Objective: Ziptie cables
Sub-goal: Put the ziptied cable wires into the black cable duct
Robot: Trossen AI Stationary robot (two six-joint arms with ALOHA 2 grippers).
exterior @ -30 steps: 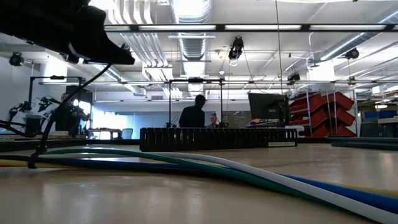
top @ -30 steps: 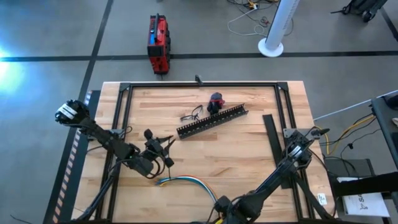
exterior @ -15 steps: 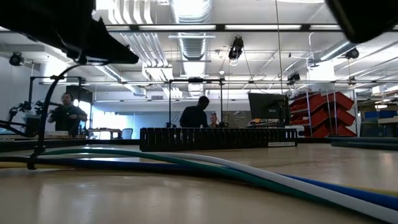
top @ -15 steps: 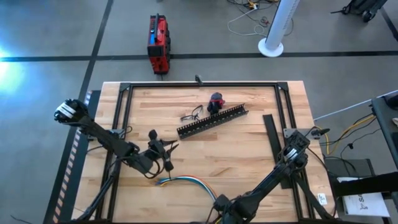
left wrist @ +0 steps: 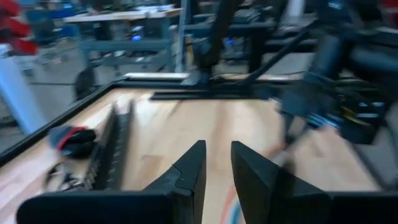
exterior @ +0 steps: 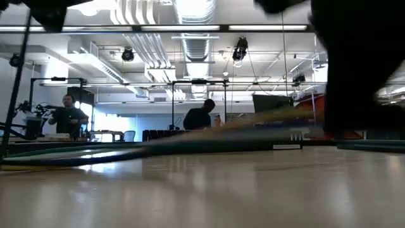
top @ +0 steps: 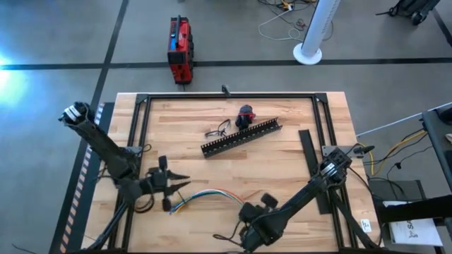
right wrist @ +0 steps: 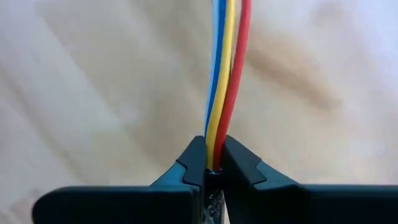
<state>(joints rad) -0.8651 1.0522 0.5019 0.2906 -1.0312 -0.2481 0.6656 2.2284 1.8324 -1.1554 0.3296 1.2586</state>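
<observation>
Red, yellow and blue cables (right wrist: 222, 74) sit pinched tight in my right gripper (right wrist: 212, 163), low at the near middle of the wooden table (top: 282, 159). My left gripper (top: 171, 185) moves near the left side, its fingers (left wrist: 189, 171) a little apart, holding nothing.

Bright, even overhead light fills the scene. In the high view, glare blooms on the floor at the left edge. In the low view, ceiling light strips (exterior: 190, 27) shine and reflect off the bench (exterior: 202, 196); dark blurred shapes cross the top. The left wrist view is smeared throughout.
</observation>
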